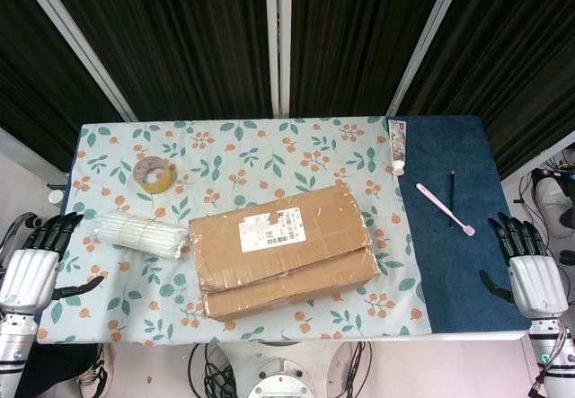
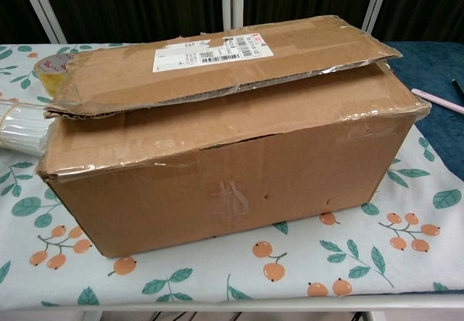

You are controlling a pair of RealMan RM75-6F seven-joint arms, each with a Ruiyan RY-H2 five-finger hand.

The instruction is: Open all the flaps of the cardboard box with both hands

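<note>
Cardboard box (image 1: 282,250) sits mid-desk (image 1: 108,146), flaps closed, well apart from each robot hand: left robot hand (image 1: 34,261) and right robot hand (image 1: 530,272) flank the desk edges, fingers spread, holding nothing.

A roll of yellow tape (image 1: 154,174) lies on the floral cloth (image 1: 108,317) covering the surface, near a bundle of white rods (image 1: 139,235). On the dark blue mat (image 1: 449,281) lie a pink toothbrush (image 1: 444,209), a thin dark pen (image 1: 451,198) and a white tube (image 1: 397,145).
</note>
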